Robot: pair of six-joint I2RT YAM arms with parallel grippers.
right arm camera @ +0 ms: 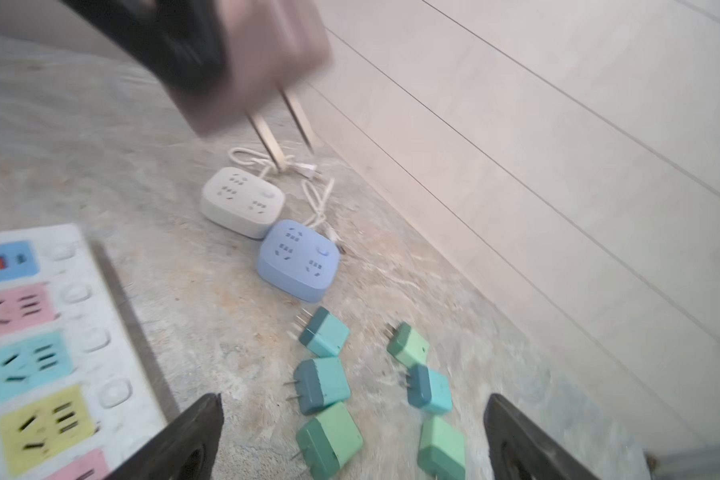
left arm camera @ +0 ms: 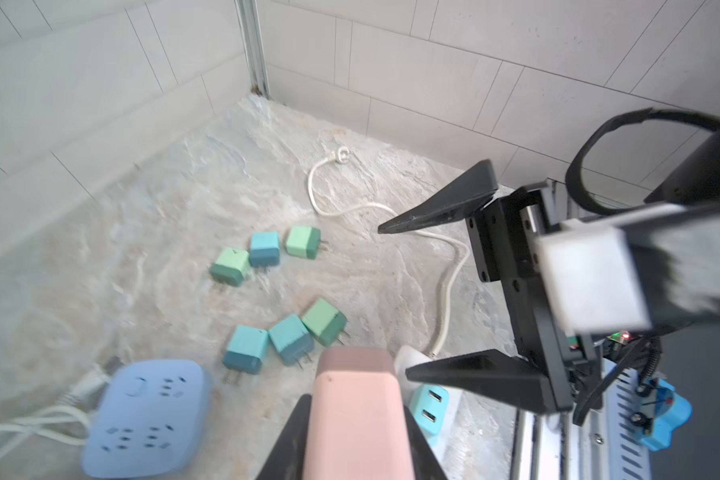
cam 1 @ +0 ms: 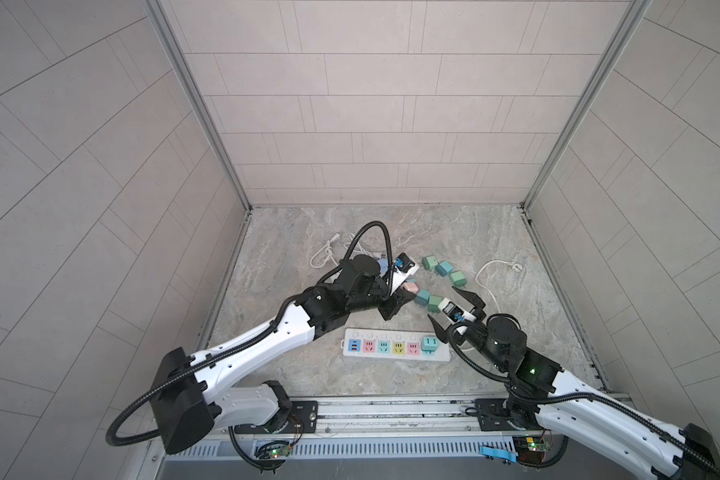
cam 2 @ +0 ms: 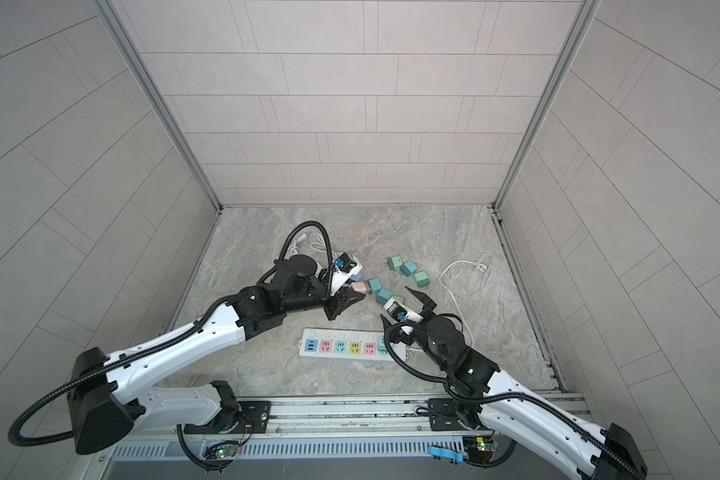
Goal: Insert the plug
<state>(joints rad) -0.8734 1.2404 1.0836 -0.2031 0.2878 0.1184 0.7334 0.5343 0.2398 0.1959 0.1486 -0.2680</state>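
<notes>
My left gripper [cam 1: 404,296] [left arm camera: 356,409] is shut on a pink plug [cam 1: 410,286] [cam 2: 360,286] [left arm camera: 358,415], held off the floor; in the right wrist view the pink plug [right arm camera: 267,62] is blurred and its two prongs are bare. The white power strip [cam 1: 395,334] [cam 2: 341,334] [right arm camera: 100,291] with coloured sockets lies near the front, below and in front of the left gripper. A teal adapter [cam 1: 430,344] [left arm camera: 429,405] sits in its right end. My right gripper [cam 1: 442,304] [cam 2: 395,302] [right arm camera: 354,401] hangs wide open and empty above loose plugs, beside the strip's right end.
Several green and teal plugs [cam 1: 443,268] [right arm camera: 325,384] lie scattered on the marble floor behind the strip. A blue socket cube [left arm camera: 146,415] [right arm camera: 298,259] and a white one [right arm camera: 242,201] with cords sit at the back left. A white cord [cam 1: 489,270] loops at the right.
</notes>
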